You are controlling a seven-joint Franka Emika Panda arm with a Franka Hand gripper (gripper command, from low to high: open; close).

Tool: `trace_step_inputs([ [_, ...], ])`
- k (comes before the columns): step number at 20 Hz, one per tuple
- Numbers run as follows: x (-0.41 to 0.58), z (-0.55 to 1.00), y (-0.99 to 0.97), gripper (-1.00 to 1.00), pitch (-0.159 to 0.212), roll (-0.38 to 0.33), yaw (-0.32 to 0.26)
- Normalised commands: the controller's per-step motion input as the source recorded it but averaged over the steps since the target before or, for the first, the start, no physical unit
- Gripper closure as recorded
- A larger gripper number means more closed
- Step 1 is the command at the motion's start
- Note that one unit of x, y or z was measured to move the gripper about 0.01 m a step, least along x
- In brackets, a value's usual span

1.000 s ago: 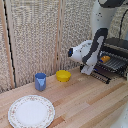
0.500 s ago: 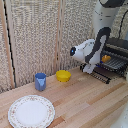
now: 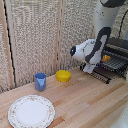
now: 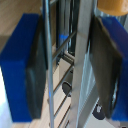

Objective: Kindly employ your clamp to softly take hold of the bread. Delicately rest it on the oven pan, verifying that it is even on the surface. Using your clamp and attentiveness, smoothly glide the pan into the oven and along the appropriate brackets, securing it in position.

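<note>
One claw [image 4: 67,65] is seen closed to a narrow gap around the front bars of one oven pan [image 3: 111,66], drawn partly out of one oven [image 3: 118,46]; one bread [image 3: 106,58] is carried on the pan; one yellow bowl [image 3: 63,76], one blue cup [image 3: 40,81] and one plate [image 3: 31,111] are set on the counter [image 3: 85,102].

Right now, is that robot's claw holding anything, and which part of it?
The clamp has its pads either side of the oven pan's front edge bars; whether it is gripping them cannot be told.

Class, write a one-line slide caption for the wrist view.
Pincer fingers straddle the oven pan front bars, bread at the frame's edge.
</note>
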Motion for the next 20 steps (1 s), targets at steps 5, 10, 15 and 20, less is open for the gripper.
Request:
trace_step_inputs([
  [5,0.198,0.87,-0.45,1.0,0.011,0.112,0.0],
  [10,0.098,0.83,-0.55,1.0,0.021,0.114,0.024],
  [15,-0.159,0.55,-0.78,1.0,0.011,0.061,0.082],
  [20,-0.326,0.32,-0.79,1.0,0.003,0.002,0.098],
])
